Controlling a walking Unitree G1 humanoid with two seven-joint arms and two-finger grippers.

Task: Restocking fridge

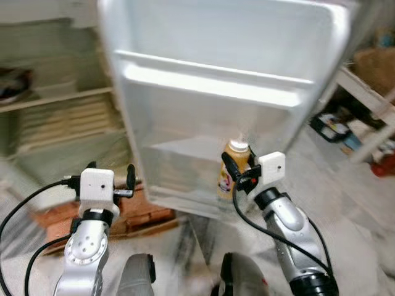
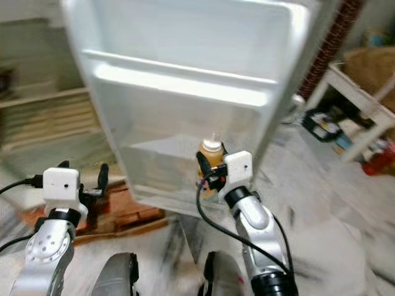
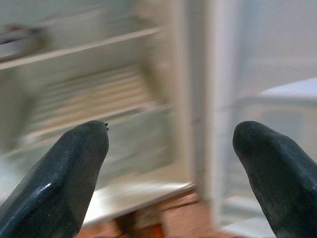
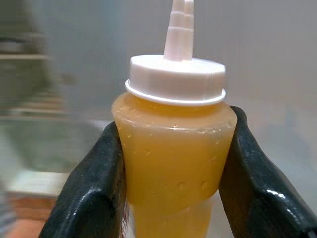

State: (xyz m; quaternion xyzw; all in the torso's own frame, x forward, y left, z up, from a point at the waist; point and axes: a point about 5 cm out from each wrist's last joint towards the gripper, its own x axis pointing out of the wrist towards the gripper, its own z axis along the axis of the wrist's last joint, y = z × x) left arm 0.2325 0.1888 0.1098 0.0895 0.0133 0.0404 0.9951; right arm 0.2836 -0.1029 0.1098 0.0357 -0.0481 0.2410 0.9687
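A yellow squeeze bottle (image 1: pixel 233 169) with a white nozzle cap (image 4: pixel 176 79) is held upright in front of the lower shelf of the open white fridge door (image 1: pixel 216 92). My right gripper (image 1: pixel 237 172) is shut on the bottle, one black finger (image 4: pixel 94 193) on each side of its body. My left gripper (image 1: pixel 111 179) is raised to the left of the door, open and empty, its fingertips (image 3: pixel 74 163) spread wide. The fridge's inside shelves (image 1: pixel 55 98) lie to the left.
A dark pan (image 1: pixel 12 83) sits on a fridge shelf at far left. Reddish bricks (image 1: pixel 133 213) lie on the floor under the fridge. A white rack (image 1: pixel 370 105) with cluttered items stands at the right. The views are blurred.
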